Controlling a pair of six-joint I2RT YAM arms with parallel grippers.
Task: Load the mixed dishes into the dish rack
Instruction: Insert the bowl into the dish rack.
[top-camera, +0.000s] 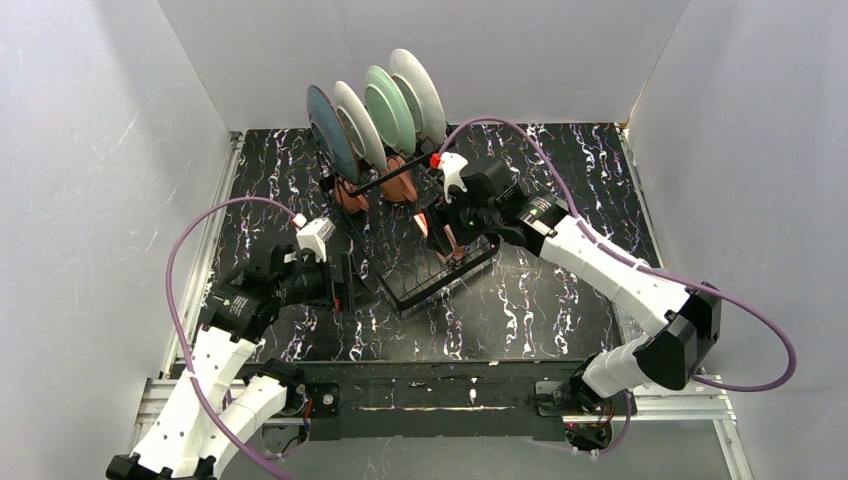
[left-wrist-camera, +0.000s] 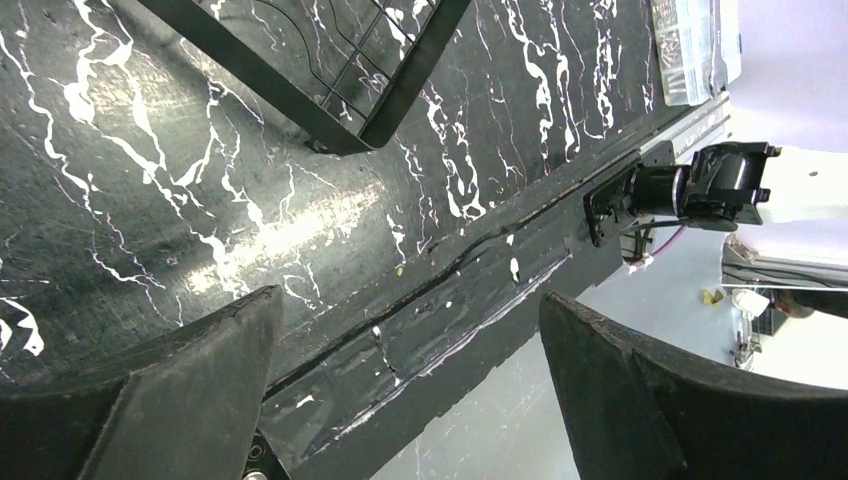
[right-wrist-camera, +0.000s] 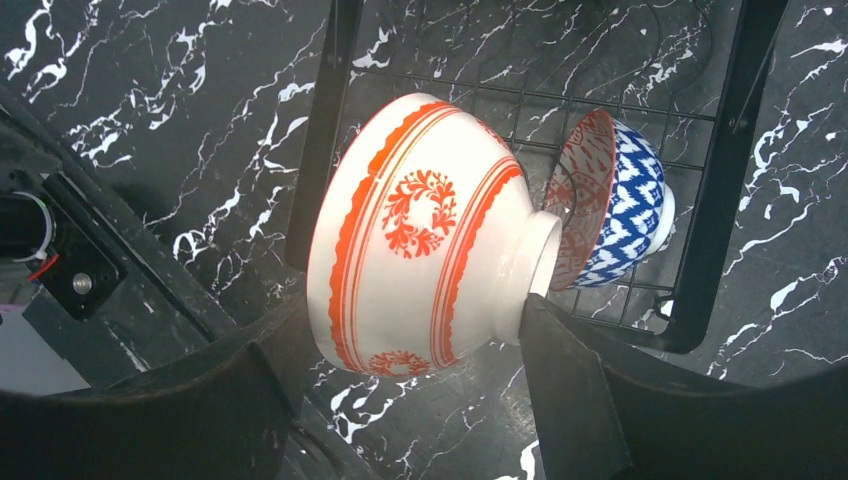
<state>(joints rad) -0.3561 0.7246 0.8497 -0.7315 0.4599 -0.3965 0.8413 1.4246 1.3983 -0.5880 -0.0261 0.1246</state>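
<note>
Bowl (right-wrist-camera: 420, 230) clasped in right tool (right-wrist-camera: 410, 340), arm (top-camera: 600, 265) outstretched

Plates (top-camera: 390, 105) stand behind two mugs (top-camera: 401, 186) (apparently all in the dish rack (top-camera: 450, 283)).

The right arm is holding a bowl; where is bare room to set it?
Bare grid at the rack's near end, beside the blue bowl; bare table right of the rack. Crowded at the far end with plates and mugs.

support: black marbled table (top-camera: 530, 320); on it: black wire dish rack (top-camera: 445, 280)
</note>
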